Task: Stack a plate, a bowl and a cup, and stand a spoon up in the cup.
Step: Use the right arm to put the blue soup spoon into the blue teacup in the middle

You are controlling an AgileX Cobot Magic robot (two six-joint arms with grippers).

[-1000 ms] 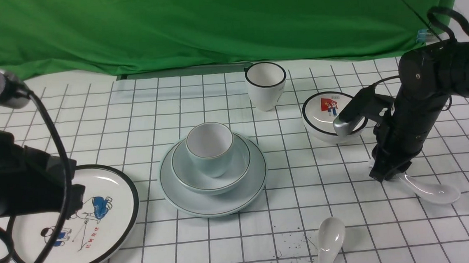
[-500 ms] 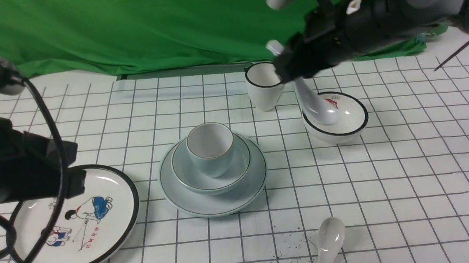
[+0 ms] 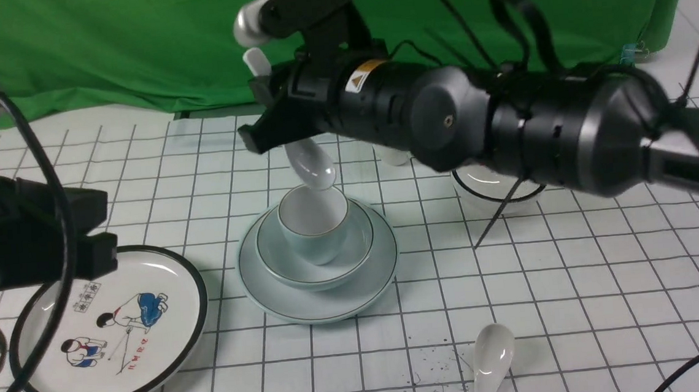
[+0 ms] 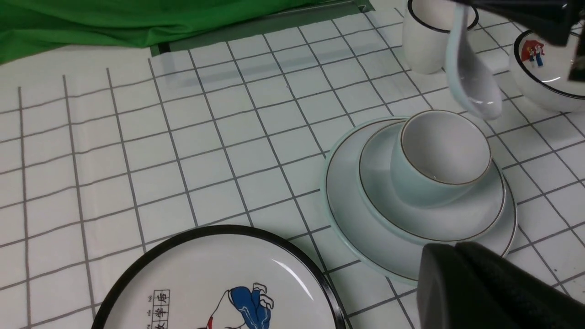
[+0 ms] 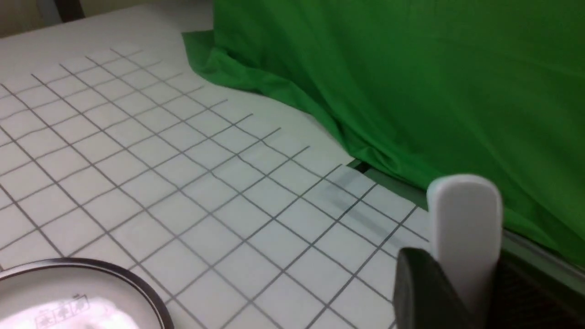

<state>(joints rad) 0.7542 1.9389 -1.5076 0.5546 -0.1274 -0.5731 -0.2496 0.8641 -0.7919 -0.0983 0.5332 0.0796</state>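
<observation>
Spoon (image 3: pixel 310 162) hangs scoop-down just above the rim of the cup (image 3: pixel 313 223), its handle clamped in the right pincer (image 3: pixel 276 118). That cup sits in the bowl (image 3: pixel 353 254), on the plate (image 3: pixel 380 280), on the counter (image 3: pixel 578 303). Far off to the left hovers the left pincer (image 4: pixel 461 260); parted or closed, I cannot tell.

The cup (image 3: pixel 313 223) is wide open from above, only the spoon (image 3: pixel 313 165) hangs just over its far rim. The right arm (image 3: pixel 504 117) stretches across the back right, over the black-rimmed cup (image 4: pixel 421 50) and picture bowl (image 4: pixel 546 84), so that side's blocked. Left of the plate (image 3: pixel 332 303) it's bare grid up to the green cloth (image 3: pixel 130 45). Near left is taken by the cartoon plate (image 3: pixel 172 337) with the left arm (image 3: pixel 17 244) over it. Front right is free apart from the spare spoon (image 3: pixel 491 353).
</observation>
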